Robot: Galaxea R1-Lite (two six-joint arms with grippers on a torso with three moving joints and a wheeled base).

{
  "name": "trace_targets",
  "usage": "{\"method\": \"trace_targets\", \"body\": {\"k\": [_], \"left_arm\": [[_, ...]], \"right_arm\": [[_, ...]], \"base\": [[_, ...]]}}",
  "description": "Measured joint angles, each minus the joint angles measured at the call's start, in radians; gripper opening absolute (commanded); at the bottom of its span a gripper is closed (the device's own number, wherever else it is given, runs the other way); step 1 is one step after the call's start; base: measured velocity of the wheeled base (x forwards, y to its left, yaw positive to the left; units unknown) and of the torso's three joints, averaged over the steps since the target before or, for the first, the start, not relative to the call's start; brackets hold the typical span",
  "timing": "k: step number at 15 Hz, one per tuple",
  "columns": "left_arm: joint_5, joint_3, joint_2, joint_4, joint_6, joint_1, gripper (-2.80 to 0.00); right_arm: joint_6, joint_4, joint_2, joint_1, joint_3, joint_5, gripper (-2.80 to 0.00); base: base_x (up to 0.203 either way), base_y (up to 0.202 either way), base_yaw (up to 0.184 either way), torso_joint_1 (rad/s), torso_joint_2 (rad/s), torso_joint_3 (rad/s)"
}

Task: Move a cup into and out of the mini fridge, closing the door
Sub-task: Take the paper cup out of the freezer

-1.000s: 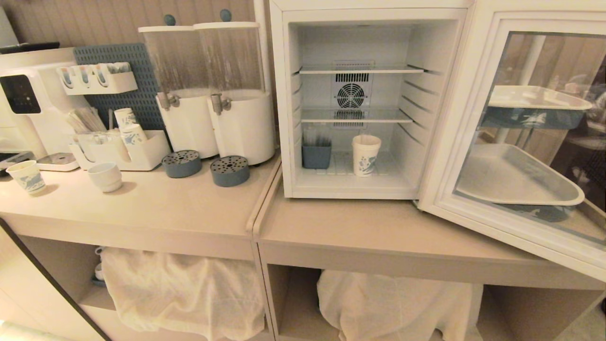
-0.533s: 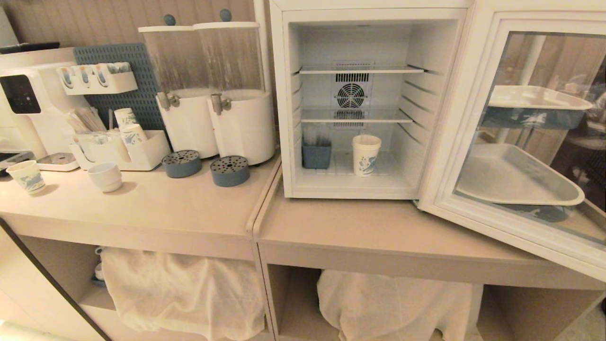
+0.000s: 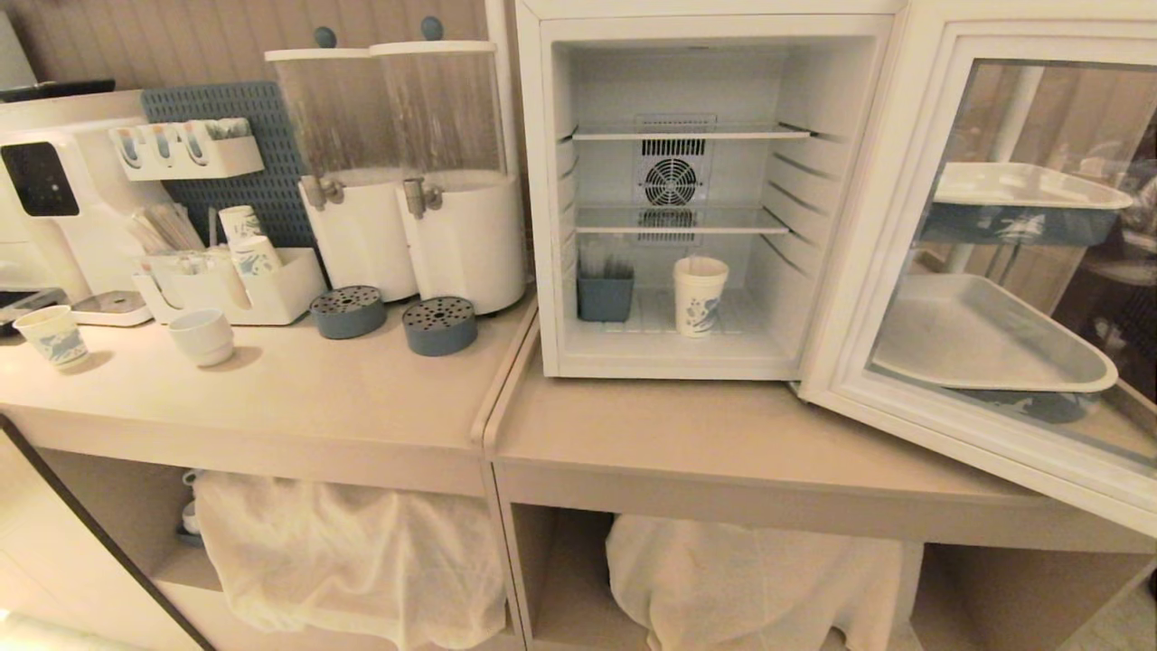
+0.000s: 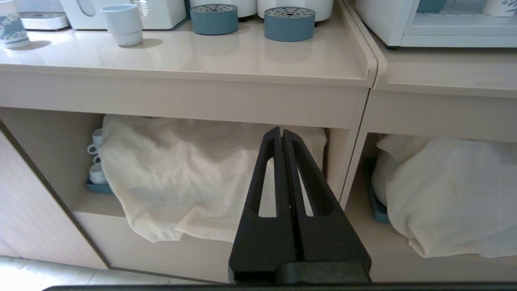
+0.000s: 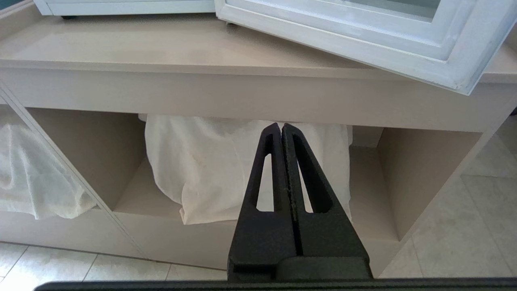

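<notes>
The cup (image 3: 699, 296), white paper with a blue pattern, stands upright on the floor of the mini fridge (image 3: 542, 199), right of a small blue holder (image 3: 604, 294). The glass-windowed door (image 3: 1003, 262) is swung wide open to the right; its lower edge (image 5: 343, 34) shows in the right wrist view. Neither arm appears in the head view. My left gripper (image 4: 281, 131) is shut and empty, low in front of the left cabinet's open shelf. My right gripper (image 5: 281, 126) is also shut and empty, low before the shelf under the fridge.
On the left counter stand a short patterned paper cup (image 3: 52, 336), a white mug (image 3: 202, 336), two blue drip trays (image 3: 439, 325), two drink dispensers (image 3: 398, 172) and a white organiser (image 3: 230, 289). White cloths (image 3: 352, 551) cover dishes on the shelves below.
</notes>
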Motion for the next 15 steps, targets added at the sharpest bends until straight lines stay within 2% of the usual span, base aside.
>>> {"method": "trace_targets", "body": {"k": [2,7,15], "left_arm": [[0.0,0.0,0.0,0.0,0.002,0.0,-2.8],[0.0,0.0,0.0,-0.002,0.004,-0.001,-2.8],[0.0,0.0,0.0,0.001,0.004,-0.001,-2.8]], "right_arm": [[0.0,-0.001,0.0,-0.001,-0.001,0.0,-2.8],[0.0,0.0,0.0,-0.001,0.0,0.0,-2.8],[0.0,-0.001,0.0,-0.001,0.0,0.0,-2.8]], "base": [[-0.002,0.042,0.003,0.002,0.0,0.001],[0.025,0.163,0.003,0.002,0.0,0.003],[0.182,0.179,-0.002,0.003,0.0,0.002]]}}
